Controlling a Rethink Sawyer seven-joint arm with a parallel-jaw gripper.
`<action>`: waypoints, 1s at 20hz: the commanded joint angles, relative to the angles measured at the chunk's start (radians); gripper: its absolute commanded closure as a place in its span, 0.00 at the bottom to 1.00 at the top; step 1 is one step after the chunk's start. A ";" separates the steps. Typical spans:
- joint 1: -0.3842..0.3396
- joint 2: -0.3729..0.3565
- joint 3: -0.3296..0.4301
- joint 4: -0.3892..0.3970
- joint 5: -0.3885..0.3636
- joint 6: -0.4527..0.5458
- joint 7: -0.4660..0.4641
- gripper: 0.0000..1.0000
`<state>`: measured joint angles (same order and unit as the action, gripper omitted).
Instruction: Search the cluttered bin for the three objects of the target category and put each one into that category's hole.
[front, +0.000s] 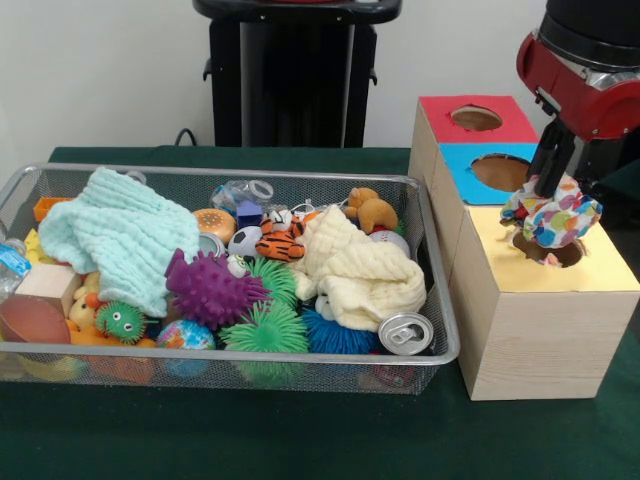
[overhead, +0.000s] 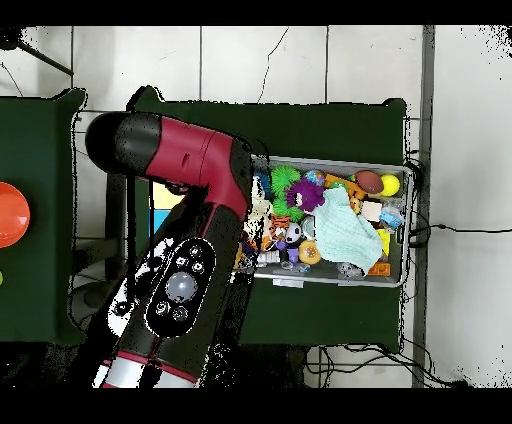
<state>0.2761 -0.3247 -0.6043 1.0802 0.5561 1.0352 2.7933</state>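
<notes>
Pincer (front: 553, 200) clenched on a multicoloured patchwork fabric bundle (front: 552, 217), holding it directly above the round hole (front: 552, 250) in the yellow-topped box (front: 545, 320); the bundle's lower edge hangs at the hole's rim and hides most of the opening.

Red and black arm (overhead: 190, 190): enters the front view at the top right; in the overhead view it covers the boxes almost completely.

Wire mesh bin (front: 230, 357): sits on the green table (front: 300, 430), just beside the yellow-topped box.

Bin contents, larger first:
- mint cloth (front: 120, 235), heaped at the left;
- cream cloth (front: 360, 270), right of centre;
- purple spiky ball (front: 212, 288), mid-bin;
- green spiky ball (front: 268, 330), against the near wall;
- blue spiky ball (front: 335, 335), beside it;
- drink can (front: 406, 333), near right corner, on its side;
- tiger toy (front: 280, 243), between the two cloths;
- brown plush toy (front: 372, 210), by the far wall.

No second patchwork bundle can be made out in the bin.

Behind the yellow-topped box: blue-topped box (front: 470, 185), then red-topped box (front: 440, 115), each with its own round hole.
</notes>
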 joint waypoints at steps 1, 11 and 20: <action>-0.042 0.002 0.099 0.071 0.020 0.029 0.185 1.00; -0.059 0.009 0.113 0.080 0.019 0.005 0.162 1.00; -0.057 0.017 0.107 0.058 0.013 0.023 0.175 1.00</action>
<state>0.2424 -0.3248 -0.6043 1.0802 0.5561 1.0352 2.7933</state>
